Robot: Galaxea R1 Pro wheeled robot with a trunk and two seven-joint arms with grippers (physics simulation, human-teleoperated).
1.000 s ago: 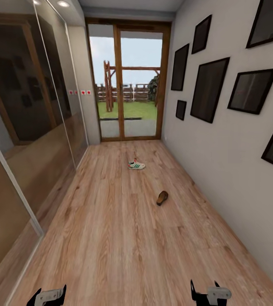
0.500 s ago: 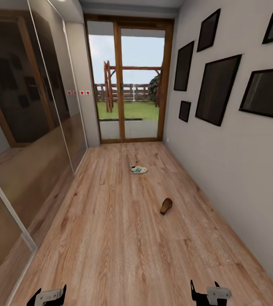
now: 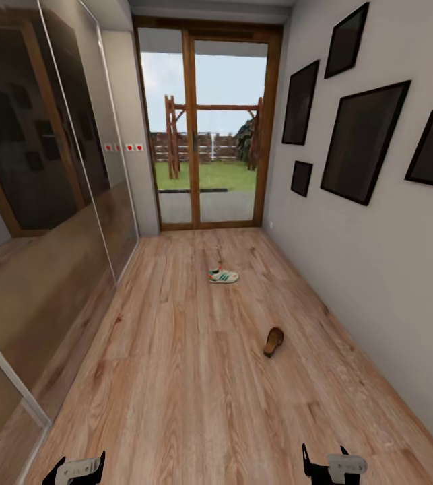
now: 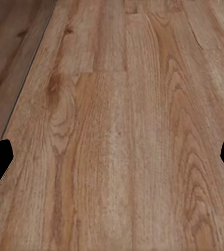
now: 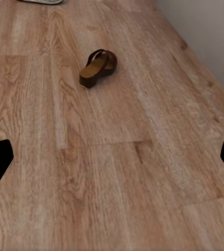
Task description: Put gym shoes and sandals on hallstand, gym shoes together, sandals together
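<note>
One white gym shoe [image 3: 223,275] with green stripes lies on the corridor floor [image 3: 176,377] far ahead, near the glass door. One reddish-brown sandal [image 3: 274,341] lies closer, to the right of centre; the right wrist view shows the sandal [image 5: 98,67] on its own on the planks, with a sliver of the gym shoe [image 5: 38,1] beyond it. My left gripper [image 3: 78,466] and right gripper [image 3: 324,459] sit low at the near edge, both open and holding nothing, well short of the footwear. The other shoe, the other sandal and the hallstand are out of view.
A dark glass-fronted wardrobe [image 3: 41,202] runs along the left side. The right wall [image 3: 378,269] carries several black picture frames [image 3: 363,141]. A wood-framed glass door [image 3: 206,135] closes the corridor's far end. Bare planks [image 4: 112,136] lie under the left gripper.
The camera has advanced along the corridor: the gym shoe and the sandal look nearer and lower in the head view. Both grippers keep the same pose.
</note>
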